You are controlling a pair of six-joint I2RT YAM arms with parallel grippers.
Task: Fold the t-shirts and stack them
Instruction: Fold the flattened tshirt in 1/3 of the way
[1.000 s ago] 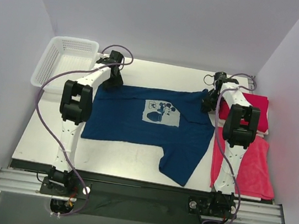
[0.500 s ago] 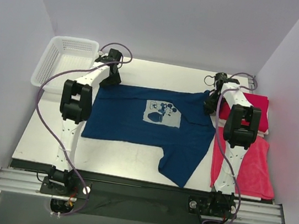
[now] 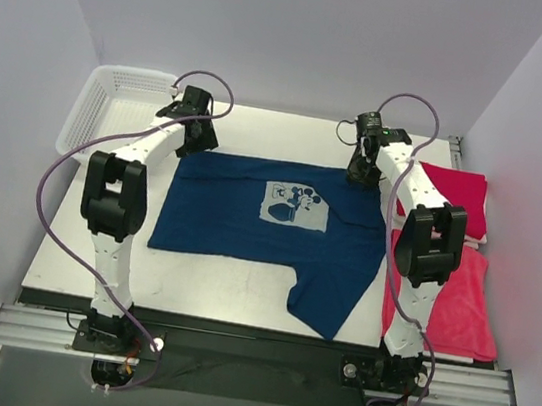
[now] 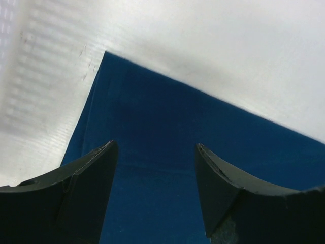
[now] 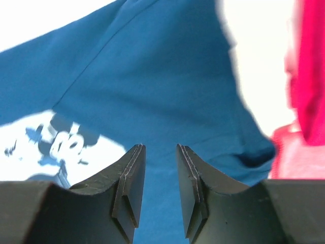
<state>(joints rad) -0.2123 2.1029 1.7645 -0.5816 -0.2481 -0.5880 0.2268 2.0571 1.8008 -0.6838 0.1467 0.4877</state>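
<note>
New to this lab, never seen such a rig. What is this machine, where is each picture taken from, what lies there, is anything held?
Two robot arms are bolted at the near edge of a table, each ending in a two-finger pincer. The wide picture looks down from above and behind them; the other two come from cameras on the wrists, their dark fingers showing below. A navy t-shirt with a pale cartoon print lies spread in the middle. On the right lie a folded red t-shirt and, nearer, a spread red t-shirt. A white mesh basket sits at the far left corner. The left pincer and right pincer are over the navy t-shirt's far edge, both open, holding nothing.
</note>
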